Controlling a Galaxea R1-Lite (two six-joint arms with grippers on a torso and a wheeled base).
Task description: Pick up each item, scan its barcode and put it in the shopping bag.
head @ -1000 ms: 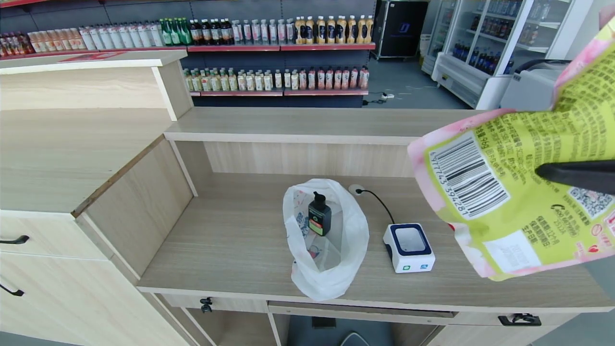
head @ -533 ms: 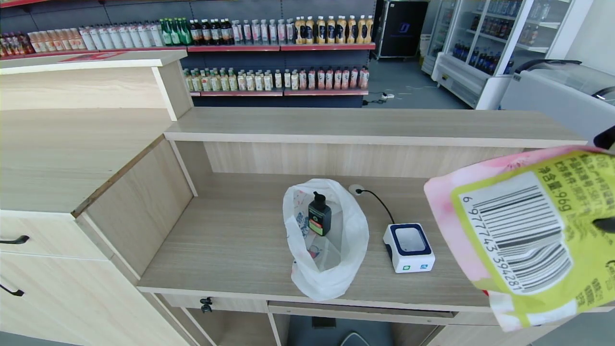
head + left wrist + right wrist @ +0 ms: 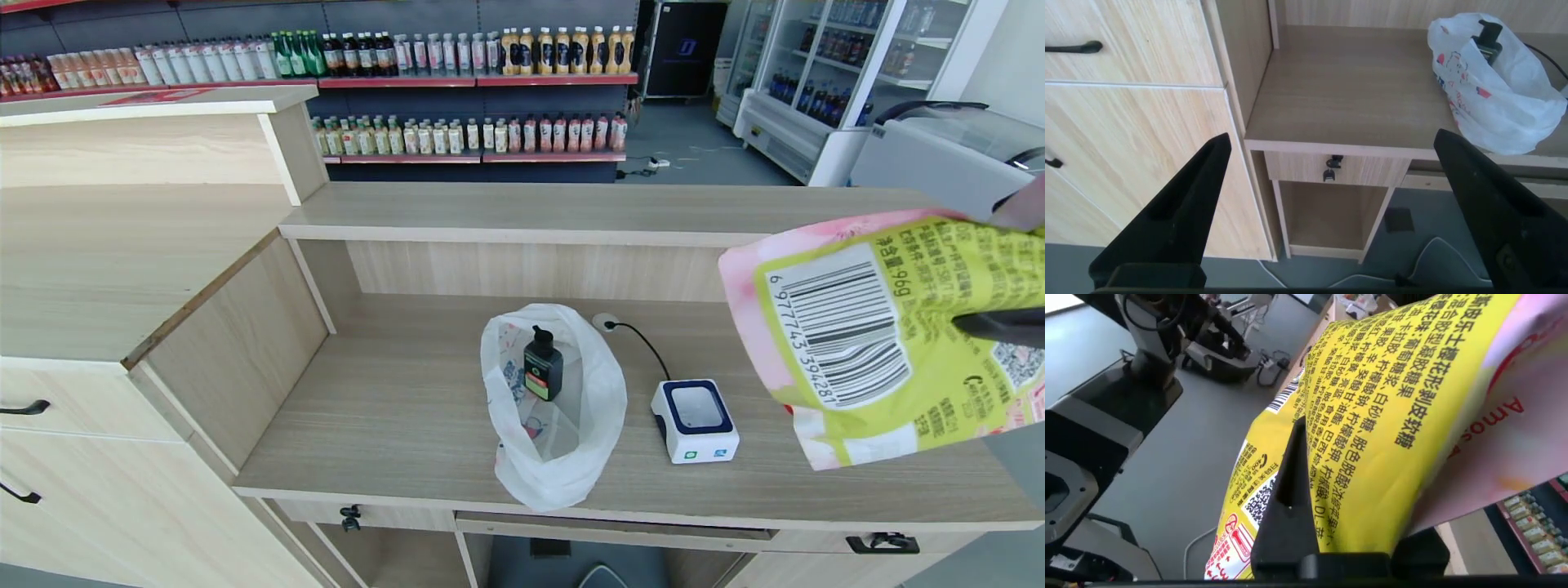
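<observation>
A shop I'm driving in, red-edged shelves of drink bottles (image 3: pixel 473 81) far beyond my right pincer (image 3: pixel 992 269), glass-door drinks fridges (image 3: pixel 824 82) behind it, pale wooden checkout counter (image 3: pixel 392 408) and white box-shaped barcode scanner (image 3: pixel 695 420) below it.

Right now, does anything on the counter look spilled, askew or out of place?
Nothing is spilled. The dark bottle stands upright in the shopping bag. Only the snack pouch, held tilted right of the scanner, looks odd: its barcode faces up, not toward the scanner window.
</observation>
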